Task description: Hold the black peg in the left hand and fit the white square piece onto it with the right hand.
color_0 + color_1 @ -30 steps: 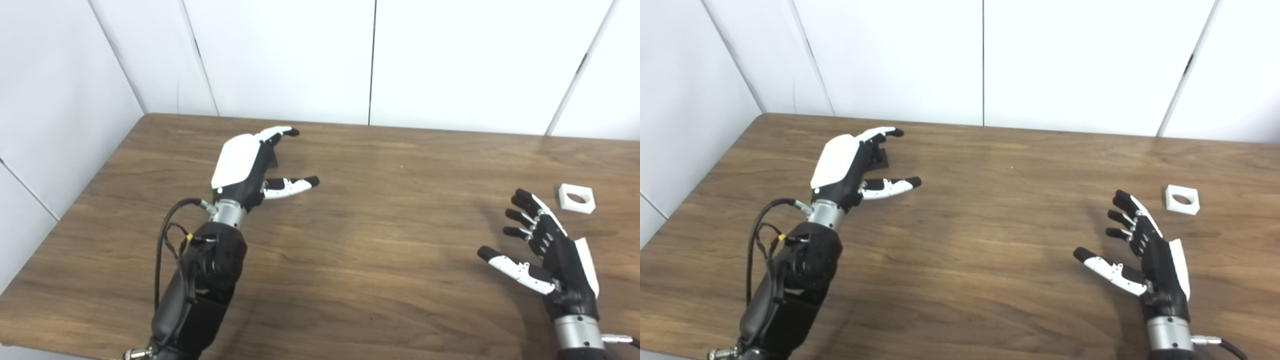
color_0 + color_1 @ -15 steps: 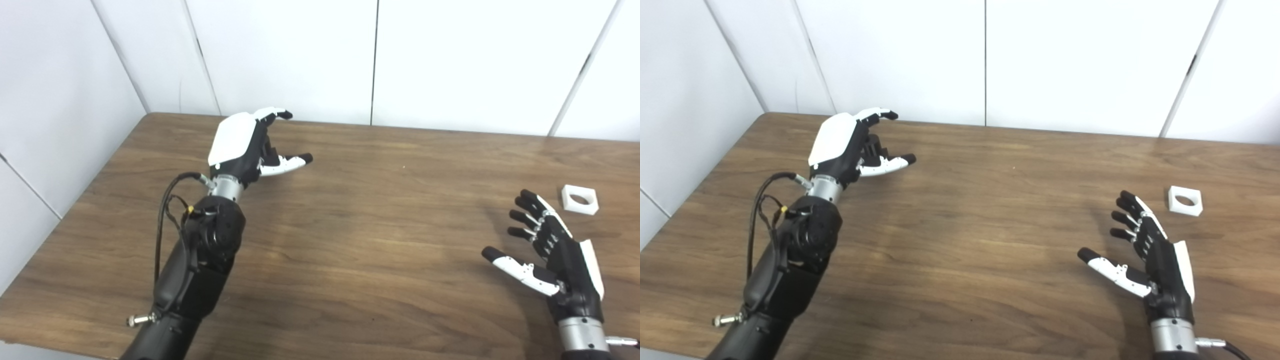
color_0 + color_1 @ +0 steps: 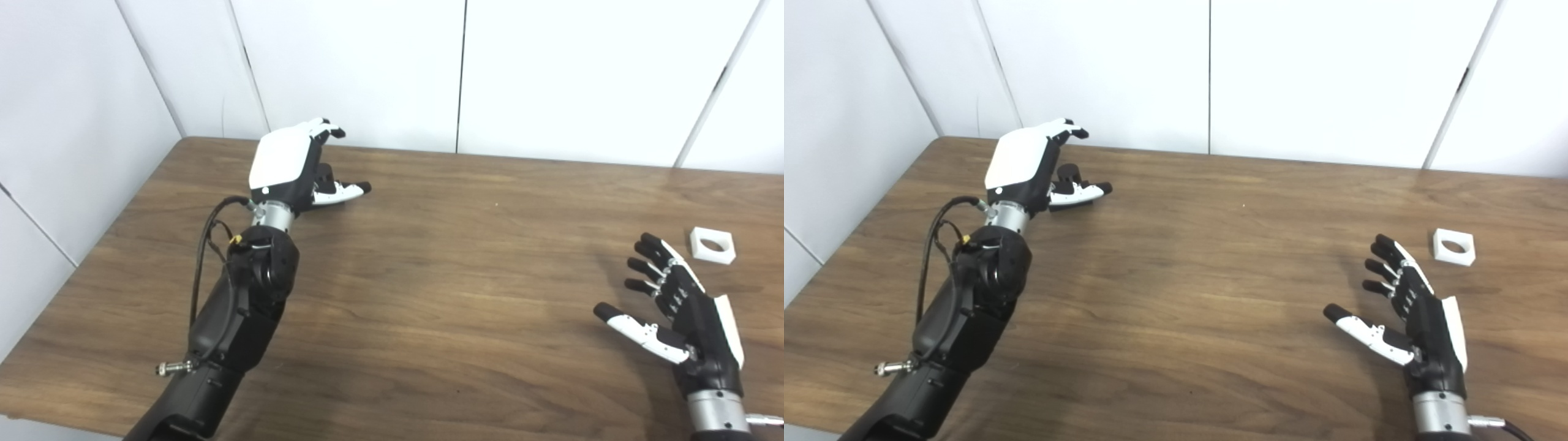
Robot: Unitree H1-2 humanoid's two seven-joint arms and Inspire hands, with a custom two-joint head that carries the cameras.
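My left hand [image 3: 293,164] reaches to the far left part of the table [image 3: 429,269], its fingers curled over and its thumb stretched forward. A black peg [image 3: 1067,174] shows partly between palm and thumb, mostly hidden by the hand. The fingers stand apart around it, and I cannot see them pressing on it. A white square piece [image 3: 712,245] with a round hole lies flat at the far right. My right hand [image 3: 1409,318] hovers open, palm turned left, a short way in front and to the left of that piece, not touching it.
White wall panels [image 3: 367,67] close off the table at the back and along the left side. The table's front edge runs close to both forearms. A black cable [image 3: 205,257] loops off the left forearm.
My left hand has moved away from me toward the back left, coming over the black peg with the thumb stretched forward. The right hand has hardly moved.
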